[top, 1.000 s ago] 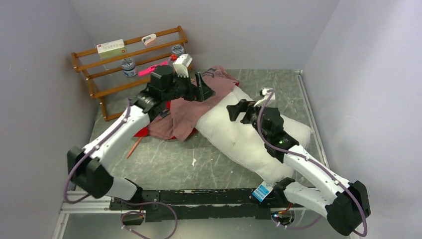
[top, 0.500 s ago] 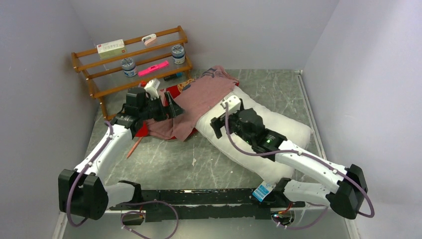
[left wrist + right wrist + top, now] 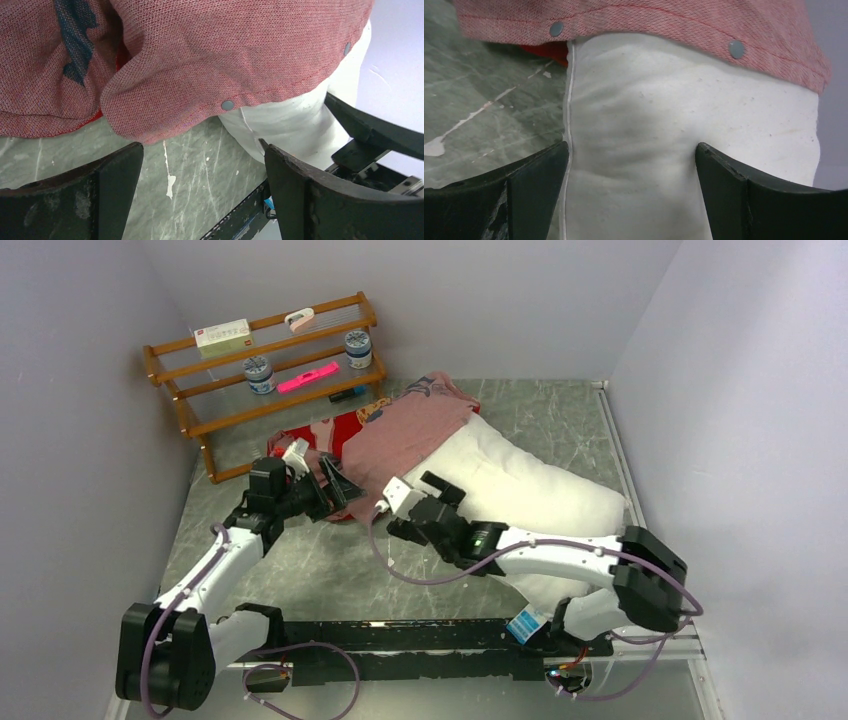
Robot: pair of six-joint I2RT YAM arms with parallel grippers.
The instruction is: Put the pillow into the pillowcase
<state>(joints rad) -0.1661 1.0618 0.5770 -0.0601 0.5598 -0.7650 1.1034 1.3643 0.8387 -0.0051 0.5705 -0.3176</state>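
Lying slantwise across the table [image 3: 330, 565], the pillow [image 3: 540, 495] runs from the middle toward the near right. Its far-left end is covered by the pillowcase [image 3: 400, 435], whose pale pink reverse and snap-studded hem face up. The left gripper [image 3: 335, 488] hangs just left of the case's near fold, jaws spread wide, holding nothing. The right gripper [image 3: 420, 508] hovers at the pillow's bare left side, equally wide and empty.

Wooden rack [image 3: 235, 359] with two jars [image 3: 258, 373] [image 3: 357, 343]
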